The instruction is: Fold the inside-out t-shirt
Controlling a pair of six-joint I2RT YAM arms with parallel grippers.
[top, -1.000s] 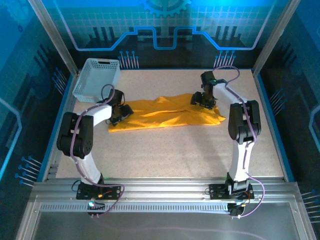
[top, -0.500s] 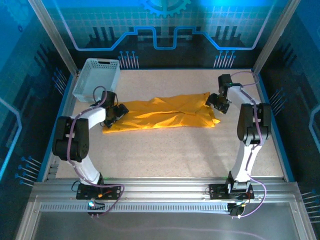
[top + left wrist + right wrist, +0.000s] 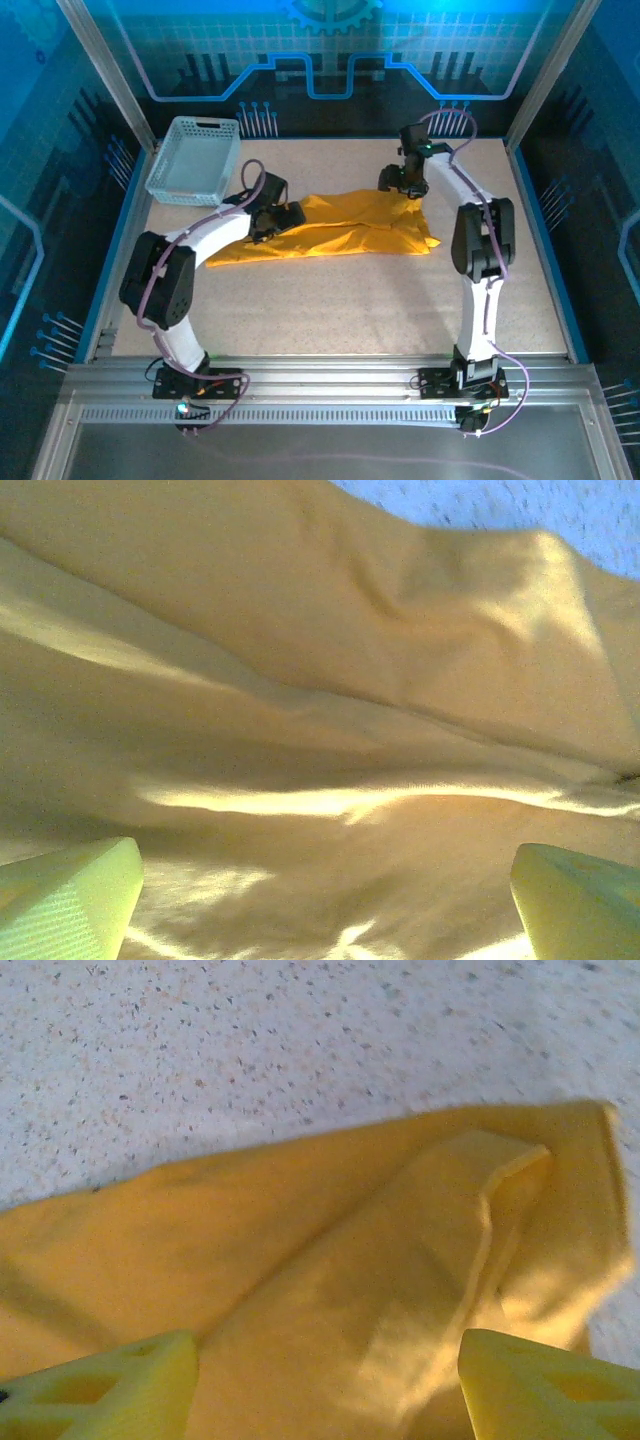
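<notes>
The inside-out t-shirt (image 3: 350, 232) lies as a long rumpled mustard-yellow band across the middle of the table, plain side showing. My left gripper (image 3: 283, 219) hovers over its left part, open. In the left wrist view the fingertips (image 3: 78, 892) stand far apart with folds of cloth (image 3: 330, 680) below and nothing between them. My right gripper (image 3: 398, 184) is at the shirt's far right edge, open. The right wrist view has a folded corner of cloth (image 3: 360, 1280) lying flat under the gap between the fingers (image 3: 545, 1380).
A light grey lattice basket (image 3: 195, 160) stands at the back left corner. Speckled tabletop (image 3: 350, 310) lies bare in front of the shirt, and more of it (image 3: 300, 1050) behind the shirt's far edge. Blue enclosure walls surround the table.
The left gripper opened wider and moved right from the shirt's left end onto the cloth. The right gripper swung out to the right edge, then back left to the far edge.
</notes>
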